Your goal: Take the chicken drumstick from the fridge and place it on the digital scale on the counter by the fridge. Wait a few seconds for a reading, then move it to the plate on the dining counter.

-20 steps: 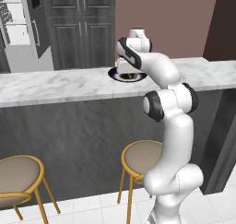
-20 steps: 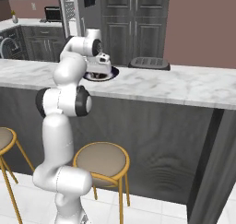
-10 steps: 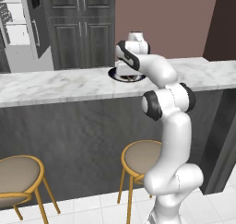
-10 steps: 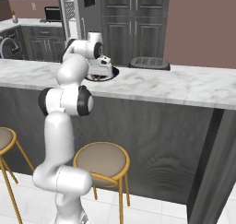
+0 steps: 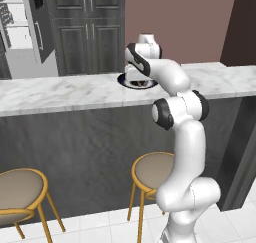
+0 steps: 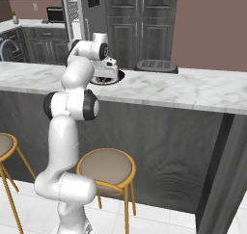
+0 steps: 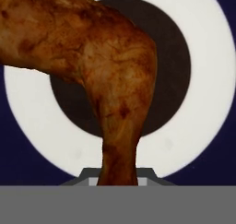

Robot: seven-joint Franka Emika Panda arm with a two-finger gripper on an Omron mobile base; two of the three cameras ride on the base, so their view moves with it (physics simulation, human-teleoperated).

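The claw (image 6: 110,73) is hanging directly over the plate (image 7: 203,103) on the table (image 5: 60,92), pinching the drumstick (image 7: 99,66) by its narrow end.

Both base cameras sit behind the arm on the stool side of the bench (image 5: 60,92), looking forward and slightly down across its marble top; the left view has the arm at right, the right view at left. They share the plate (image 5: 137,83), stools and the fridge (image 6: 79,6) beyond. The hand camera looks straight down, very near, onto the plate's rim (image 7: 203,103) and the chicken drumstick (image 7: 106,75).
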